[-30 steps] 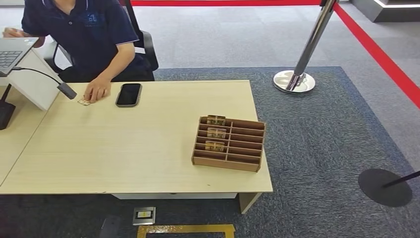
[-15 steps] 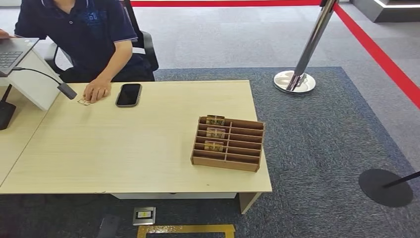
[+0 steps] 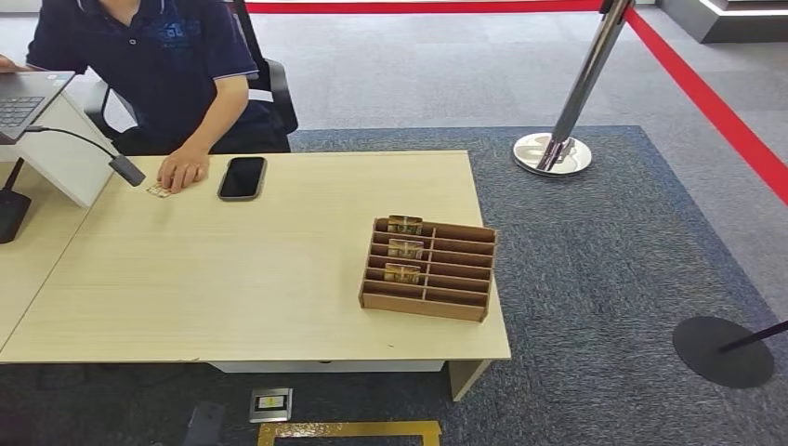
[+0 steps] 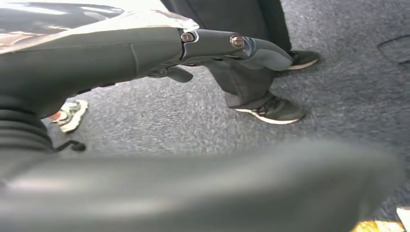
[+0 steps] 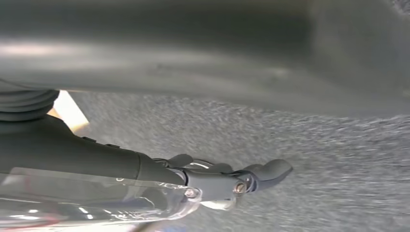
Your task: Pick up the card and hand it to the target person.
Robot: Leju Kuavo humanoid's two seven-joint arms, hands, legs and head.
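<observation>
A brown slotted rack (image 3: pixel 455 302) stands at the right end of the light wood table (image 3: pixel 232 279). Three cards stand upright in its left column: a far card (image 3: pixel 404 225), a middle card (image 3: pixel 405 248) and a near card (image 3: pixel 402 273). A person in a dark blue shirt (image 3: pixel 167 56) sits at the table's far left. That person's hand (image 3: pixel 183 171) rests by a small card (image 3: pixel 158 191) lying flat. My left hand (image 4: pixel 212 46) hangs over grey carpet, fingers stretched out and holding nothing. My right hand (image 5: pixel 217 181) hangs the same way, holding nothing.
A black phone (image 3: pixel 242 177) lies beside the person's hand. A laptop (image 3: pixel 23 98) sits on a white stand at the far left, with a cable. A chrome stanchion (image 3: pixel 558 149) with red belts stands beyond the table. Someone's legs and shoes (image 4: pixel 270 108) stand near my left hand.
The seated person has shifted slightly to the left and drawn the far arm back at the laptop. The cards, the rack and the phone have not moved.
</observation>
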